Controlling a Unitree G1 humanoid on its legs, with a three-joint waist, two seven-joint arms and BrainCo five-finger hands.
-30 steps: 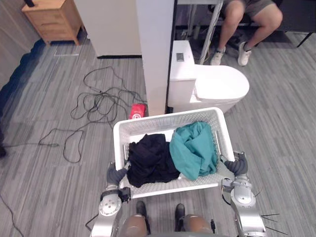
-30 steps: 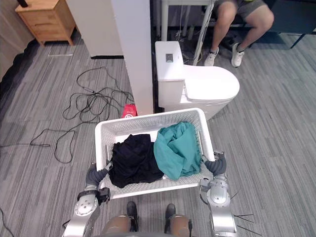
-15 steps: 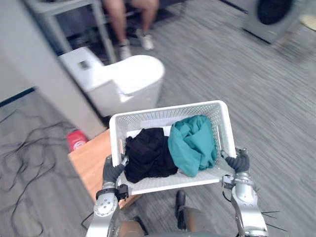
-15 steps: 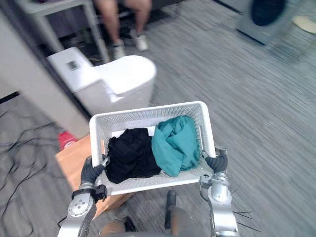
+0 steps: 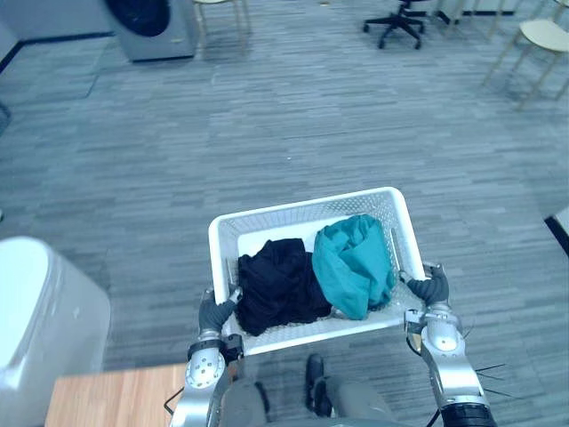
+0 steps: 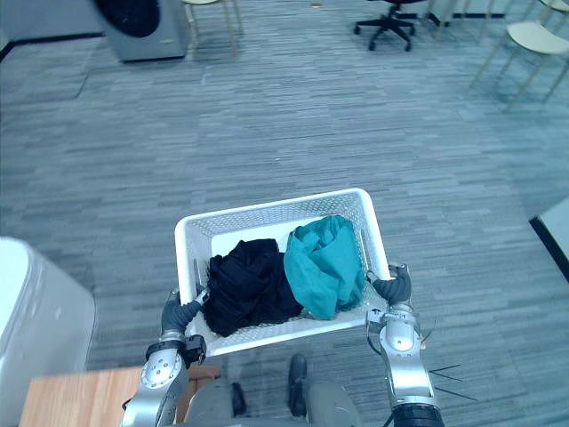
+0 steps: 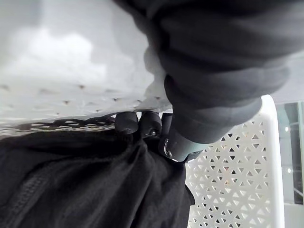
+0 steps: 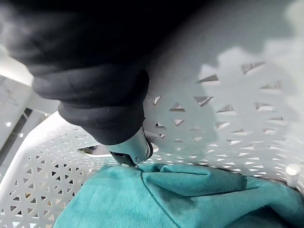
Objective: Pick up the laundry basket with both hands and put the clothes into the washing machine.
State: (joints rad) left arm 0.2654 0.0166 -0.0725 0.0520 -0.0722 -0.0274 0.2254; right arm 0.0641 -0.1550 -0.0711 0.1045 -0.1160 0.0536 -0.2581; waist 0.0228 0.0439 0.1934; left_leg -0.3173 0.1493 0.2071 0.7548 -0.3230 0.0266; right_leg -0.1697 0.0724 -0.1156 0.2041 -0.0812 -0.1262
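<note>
Far ahead on the left, washing machine [image 5: 151, 27] sits well apart from laundry basket [image 5: 307, 218], carried crosswise; left robot hand [image 5: 216, 313] and right robot hand [image 5: 429, 289] each grip an end rim, clothes [image 5: 356, 267] inside.

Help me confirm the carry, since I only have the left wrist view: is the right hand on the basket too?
Observer: Yes. The right hand is at the right rim of the laundry basket, with its fingers hooked over into it.
Operator: I see black cloth. Is anything else inside?
Observer: A teal garment lies bunched against the black garment, on the side of the robot's right hand.
Operator: Is the washer in sight?
Observer: What looks like the washing machine, grey with a dark round door, stands far ahead to the robot's left.
</note>
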